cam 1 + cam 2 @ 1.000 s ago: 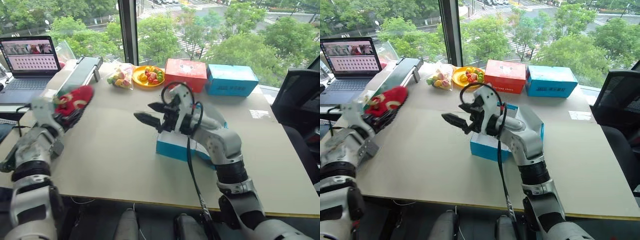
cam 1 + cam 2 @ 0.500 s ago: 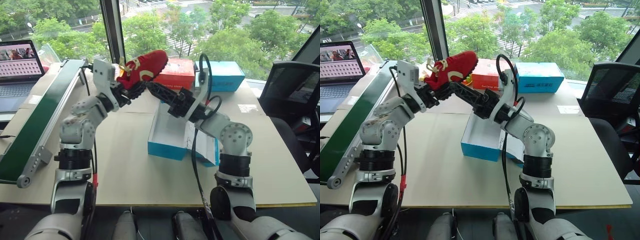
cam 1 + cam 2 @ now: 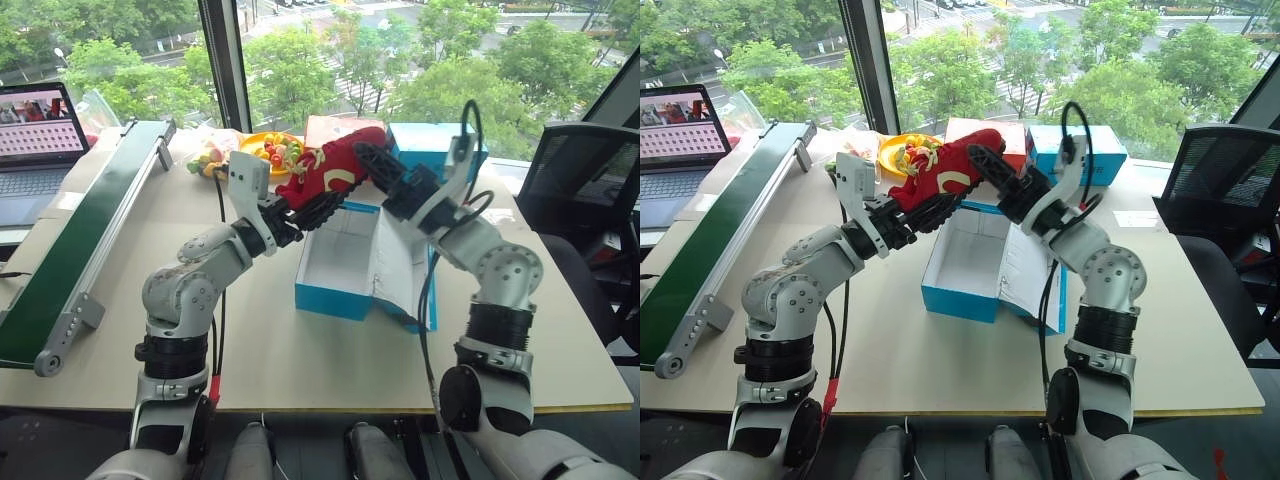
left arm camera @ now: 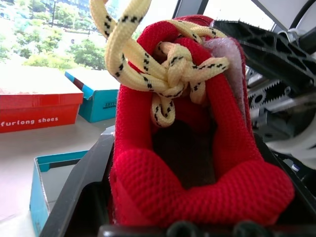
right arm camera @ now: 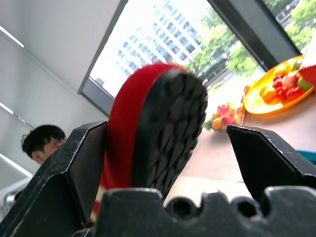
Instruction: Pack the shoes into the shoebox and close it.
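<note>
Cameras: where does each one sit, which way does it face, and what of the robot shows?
Left eye and right eye views: on the head, looking forward and down over the table; both arms show, the open shoebox below them.
Left wrist view: along the left pincer, into the red shoe it grips; black fingers at the bottom.
Right wrist view: along the right pincer, open around the shoe's black sole; a person's head beyond.
Shared: the shoe held over the shoebox.
</note>
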Tool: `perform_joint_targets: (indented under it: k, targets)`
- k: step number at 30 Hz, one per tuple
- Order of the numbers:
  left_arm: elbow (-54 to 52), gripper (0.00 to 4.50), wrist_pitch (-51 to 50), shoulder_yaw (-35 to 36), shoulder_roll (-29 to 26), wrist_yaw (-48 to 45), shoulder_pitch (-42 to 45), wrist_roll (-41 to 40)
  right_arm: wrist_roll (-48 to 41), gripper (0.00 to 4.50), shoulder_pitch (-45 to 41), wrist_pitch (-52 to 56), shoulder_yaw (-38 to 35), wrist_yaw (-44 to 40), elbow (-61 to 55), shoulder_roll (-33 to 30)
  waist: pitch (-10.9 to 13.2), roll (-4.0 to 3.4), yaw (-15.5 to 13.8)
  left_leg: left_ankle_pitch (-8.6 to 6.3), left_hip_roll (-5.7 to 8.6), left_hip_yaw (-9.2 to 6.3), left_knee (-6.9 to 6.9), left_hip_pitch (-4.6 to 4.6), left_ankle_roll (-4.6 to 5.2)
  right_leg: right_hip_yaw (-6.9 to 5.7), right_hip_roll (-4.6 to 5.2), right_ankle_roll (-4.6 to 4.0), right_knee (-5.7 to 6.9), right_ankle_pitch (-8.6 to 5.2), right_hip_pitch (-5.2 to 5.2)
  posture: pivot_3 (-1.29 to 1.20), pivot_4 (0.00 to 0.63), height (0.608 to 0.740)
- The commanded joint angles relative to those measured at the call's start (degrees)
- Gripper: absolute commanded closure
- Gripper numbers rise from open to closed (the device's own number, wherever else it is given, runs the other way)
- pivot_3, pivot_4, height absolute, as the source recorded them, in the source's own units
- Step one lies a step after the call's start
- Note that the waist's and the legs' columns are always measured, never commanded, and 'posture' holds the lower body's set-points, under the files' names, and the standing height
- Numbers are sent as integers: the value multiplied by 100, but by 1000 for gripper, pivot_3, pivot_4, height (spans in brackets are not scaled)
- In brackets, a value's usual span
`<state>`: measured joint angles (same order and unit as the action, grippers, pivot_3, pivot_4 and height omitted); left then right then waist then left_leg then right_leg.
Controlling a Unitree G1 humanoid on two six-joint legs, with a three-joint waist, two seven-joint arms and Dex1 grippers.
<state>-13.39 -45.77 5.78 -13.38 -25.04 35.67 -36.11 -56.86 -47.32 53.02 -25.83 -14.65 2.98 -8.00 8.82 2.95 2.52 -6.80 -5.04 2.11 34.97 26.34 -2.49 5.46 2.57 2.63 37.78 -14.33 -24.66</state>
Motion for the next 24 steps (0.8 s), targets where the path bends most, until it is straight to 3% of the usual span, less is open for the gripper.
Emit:
perform_joint_targets:
  k: [1,7,11,12,15,21,24]
  targets:
    - [-150,1927,81,55,77,130,222,-98,-179,1049,-125,-74,100,-40,-143,-22,1,-2,12,0,0,-1,0,0,0,0,-1,0,0,0,0,0,150,740]
    - [-174,1927,90,137,-37,156,203,-104,-110,3174,-112,-78,385,94,-267,47,4,-6,-1,0,2,-5,0,0,0,-2,0,1,-9,0,5,0,150,740]
    - [-284,368,20,381,-147,85,99,-373,101,4077,-193,-122,546,107,-197,-116,4,-7,-4,0,2,-6,-2,0,0,-3,0,1,-16,0,9,0,150,740]
    - [-313,39,-1,422,-218,62,61,-402,174,4123,-230,-143,585,129,-163,-165,4,-7,1,0,2,-6,-2,0,0,-4,1,1,-16,0,9,0,150,740]
    - [-386,0,-49,502,-586,-82,-115,-399,629,4154,-364,-319,817,176,-44,-398,8,-13,9,-1,2,-7,-4,0,1,-4,0,1,-16,0,8,0,150,740]
    - [-674,0,-36,675,-2655,-1530,-1433,-227,2228,4163,-713,-409,1990,134,330,-1259,10,-16,49,-1,1,-6,-19,-2,0,-3,0,-6,-23,-5,1,0,150,740]
    - [-499,0,257,714,-3099,-1720,-1773,14,2588,4163,-783,-140,2260,242,383,-1385,11,-17,23,-2,1,-2,-31,2,0,-3,3,-17,-25,-12,-11,0,150,740]
